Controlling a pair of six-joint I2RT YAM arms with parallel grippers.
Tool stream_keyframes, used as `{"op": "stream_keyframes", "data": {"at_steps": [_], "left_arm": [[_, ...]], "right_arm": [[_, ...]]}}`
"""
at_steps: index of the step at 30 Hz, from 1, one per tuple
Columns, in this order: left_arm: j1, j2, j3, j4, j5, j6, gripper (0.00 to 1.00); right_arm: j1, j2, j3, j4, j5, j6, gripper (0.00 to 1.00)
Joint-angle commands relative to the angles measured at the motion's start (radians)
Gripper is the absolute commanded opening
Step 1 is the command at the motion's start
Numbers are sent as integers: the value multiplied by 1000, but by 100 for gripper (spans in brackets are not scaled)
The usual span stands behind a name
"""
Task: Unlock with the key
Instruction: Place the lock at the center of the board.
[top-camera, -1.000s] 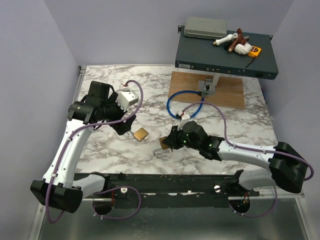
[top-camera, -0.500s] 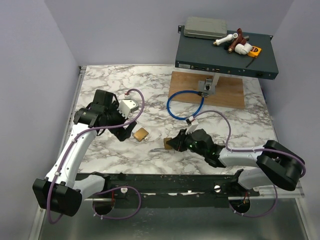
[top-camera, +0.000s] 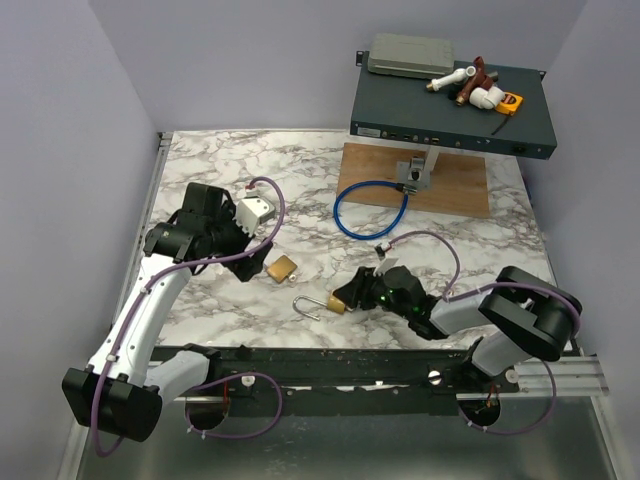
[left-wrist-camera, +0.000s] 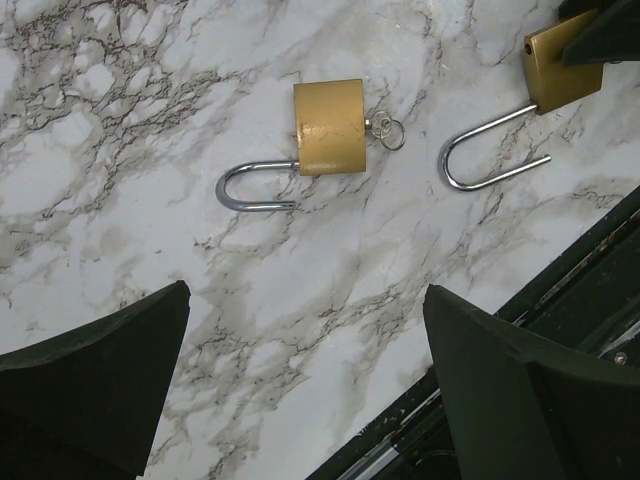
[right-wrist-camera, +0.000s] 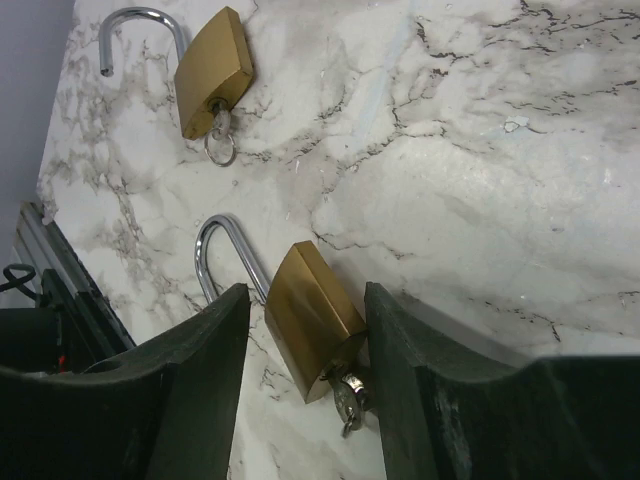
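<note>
High rear view looking down, 2 wrist views close above table (top-camera: 480, 250), sharing padlocks (left-wrist-camera: 330, 127)

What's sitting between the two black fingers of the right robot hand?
Right wrist view: a brass padlock with a silver shackle lies on the marble table between the right gripper's parted fingers, with a small silvery key stuck in its base.

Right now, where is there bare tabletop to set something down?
Bare marble table at the far left corner, between its left edge and the wooden board; also right, nearer than the board and beyond the blue cable loop. Crowded: the near middle, where the farther padlock lies and the right claw straddles the nearer padlock.
</note>
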Motion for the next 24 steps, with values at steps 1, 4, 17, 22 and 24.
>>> {"op": "stream_keyframes", "data": {"at_steps": [1,4,17,22,24], "left_arm": [[5,-24,-12,18,-1,-18,99],[5,-37,-25,21,-20,-10,99],[5,-65,-29,19,-7,5,99],[5,-74,-42,22,5,15,99],[5,-80,-47,24,5,18,99]], "right_arm": [[-7,-16,36,-26,14,14,55],[-26,-99,100,-216,58,-36,62],[-290,-500,436,-1262,387,-65,85],[-391,-562,382,-1407,413,53,86],[-415,-569,346,-1433,421,91,86]]}}
